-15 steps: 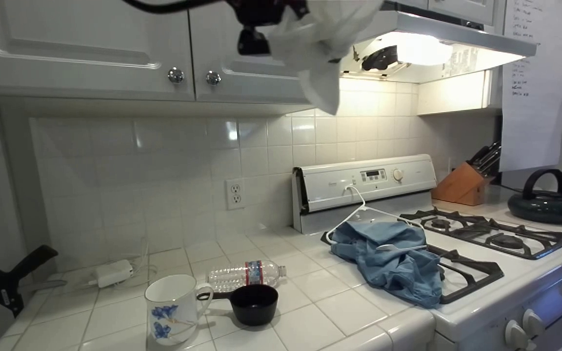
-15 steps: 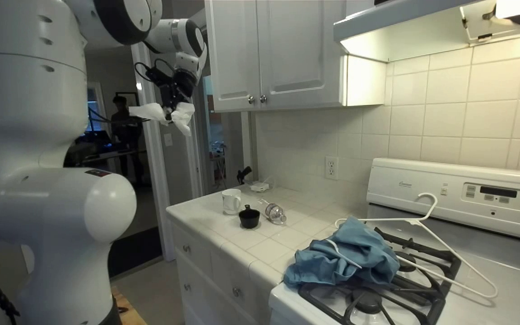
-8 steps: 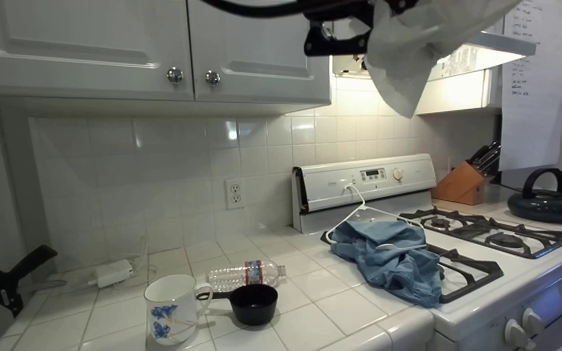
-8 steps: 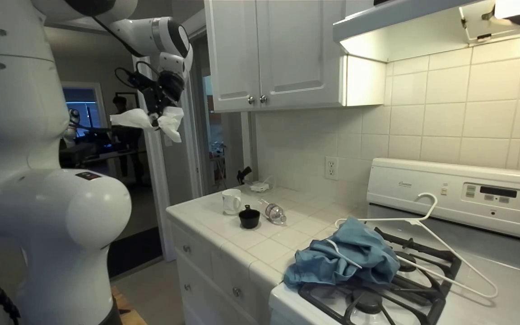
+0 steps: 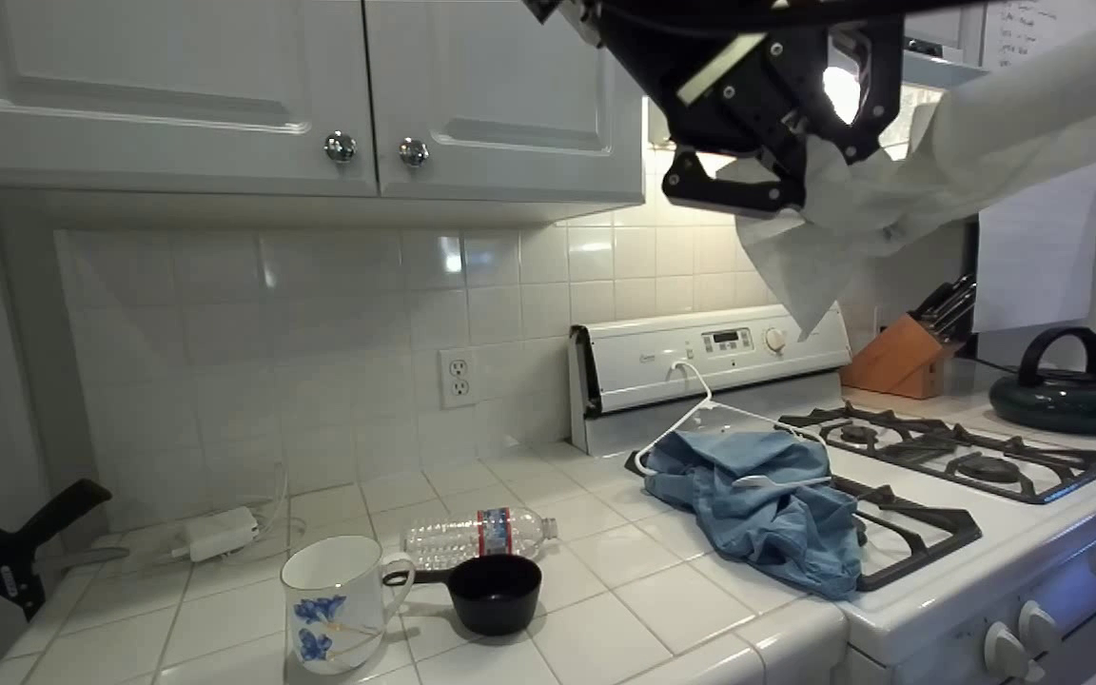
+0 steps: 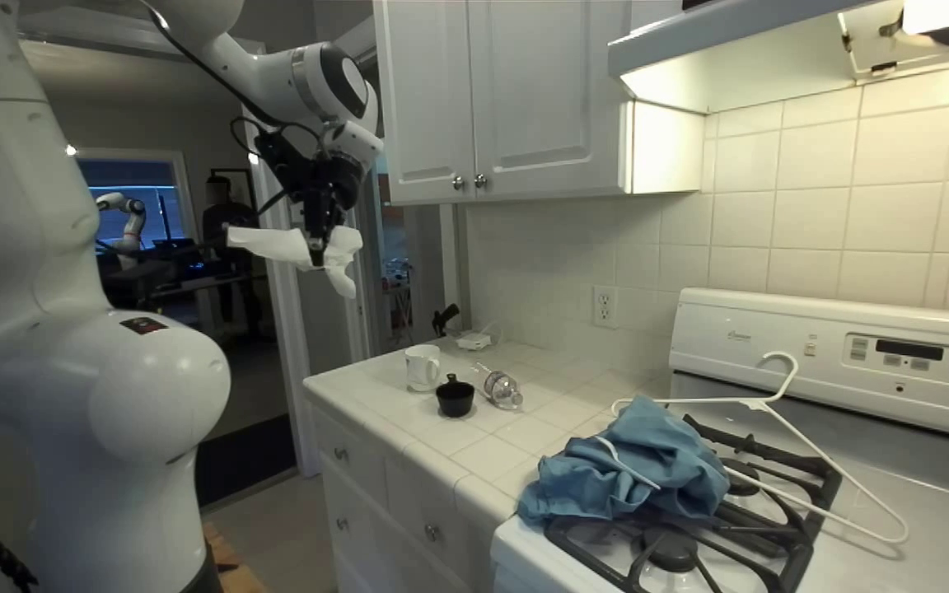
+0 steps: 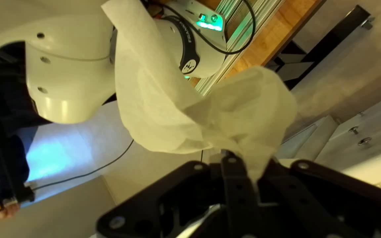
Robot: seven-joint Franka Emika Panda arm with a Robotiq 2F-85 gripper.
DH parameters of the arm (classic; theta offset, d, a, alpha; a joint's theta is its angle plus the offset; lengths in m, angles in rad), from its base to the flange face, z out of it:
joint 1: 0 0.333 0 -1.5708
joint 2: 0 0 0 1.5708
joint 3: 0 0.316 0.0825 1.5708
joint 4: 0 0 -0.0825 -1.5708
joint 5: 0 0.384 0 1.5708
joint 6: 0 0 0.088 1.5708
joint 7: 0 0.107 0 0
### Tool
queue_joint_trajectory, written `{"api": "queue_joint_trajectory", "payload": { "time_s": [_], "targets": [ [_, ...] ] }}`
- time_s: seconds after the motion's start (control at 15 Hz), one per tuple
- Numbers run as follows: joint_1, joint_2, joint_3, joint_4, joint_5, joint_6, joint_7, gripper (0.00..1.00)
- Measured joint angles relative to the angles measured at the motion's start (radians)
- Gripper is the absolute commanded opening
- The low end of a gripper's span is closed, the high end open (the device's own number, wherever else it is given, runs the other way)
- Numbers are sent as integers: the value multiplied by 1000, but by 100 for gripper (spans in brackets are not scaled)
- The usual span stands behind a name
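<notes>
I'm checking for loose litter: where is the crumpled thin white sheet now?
In an exterior view, left of centre, the crumpled thin white sheet is pinched in the black two-fingered gripper, left of the white panelled wall cabinets.

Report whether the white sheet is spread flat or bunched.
Bunched: in the wrist view, the white sheet narrows into creases between the fingers, with loose folds beyond.

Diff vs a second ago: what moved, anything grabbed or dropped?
In an exterior view the end effector has shifted toward picture right, and it sits lower in both exterior views; the white sheet went with it. That sheet was already held, so nothing was newly taken hold of or let go. Unchanged: floral mug, black measuring cup, clear bottle, blue cloth.
</notes>
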Motion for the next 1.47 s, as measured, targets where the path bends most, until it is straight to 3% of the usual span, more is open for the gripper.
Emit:
{"api": "queue_joint_trajectory", "payload": {
  "time_s": [0.27, 0.6, 0.8, 1.0, 1.27, 1.47],
  "targets": [
    [-55, 8, -33, -15, -25, 55, -235, 4],
    [-75, 12, -14, -15, -34, 63, -262, 1],
    [-100, 14, -4, -25, -153, 115, -332, 1],
    [-133, 13, -19, -63, -204, 259, -491, 1],
    [-187, 11, -73, -144, -191, 500, -714, 1],
    [-232, 10, -122, -211, -154, 608, -885, 1]
  ]
}}
